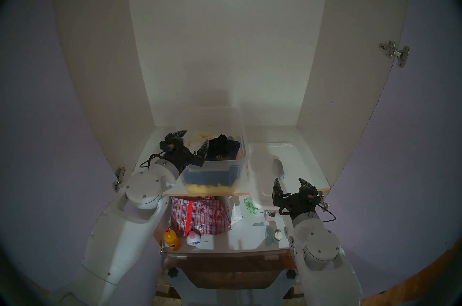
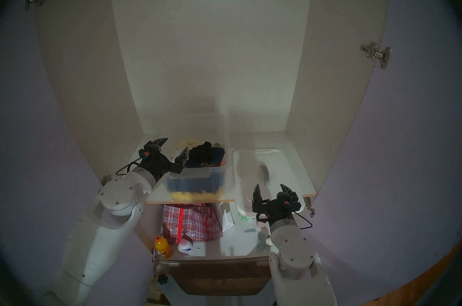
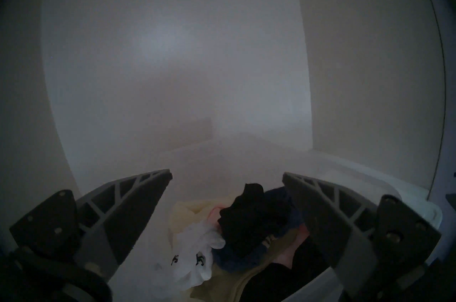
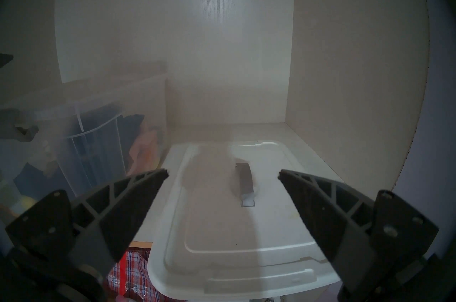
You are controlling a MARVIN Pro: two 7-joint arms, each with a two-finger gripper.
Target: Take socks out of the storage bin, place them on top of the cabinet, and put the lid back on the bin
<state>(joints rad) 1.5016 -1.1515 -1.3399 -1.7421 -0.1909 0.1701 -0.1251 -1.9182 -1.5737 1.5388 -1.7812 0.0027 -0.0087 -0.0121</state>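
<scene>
**A:** Where does it stand?

**B:** The left gripper (image 1: 193, 139) hangs spread wide at the left rim of the storage bin (image 1: 215, 171), empty. One finger is over the heap inside, the other is outside the wall, toward nine o'clock. The socks (image 3: 249, 217), the black bundle, lie on top of the heap, at about three o'clock from the nearer fingertip in the head view.

**A:** What worries you?

**B:** Three things, I think. A straight descent could drive the outer finger onto the bin's rim and shove the bin along the cabinet (image 1: 307, 173) board. Second, the bundle touches a navy sock (image 3: 283, 197) with tan stripes and sits just beside white socks (image 3: 195, 257); a deep, wide pinch could drag those out too. Third, soft fabric may slip from a shallow grip and fall back.

**A:** And the other arm?

**B:** The right gripper (image 1: 291, 185) is released as well, holding nothing, at the near end of the lid (image 4: 222, 220). The lid lies flat on the board at three o'clock from the bin, handle (image 4: 245, 180) up, and its near end overhangs the board's edge. A careless nudge there might tip it off onto the shelf below, by the checked bag (image 1: 200, 215).

**A:** So?

**B:** Shift the left gripper toward three o'clock before lowering.
</scene>
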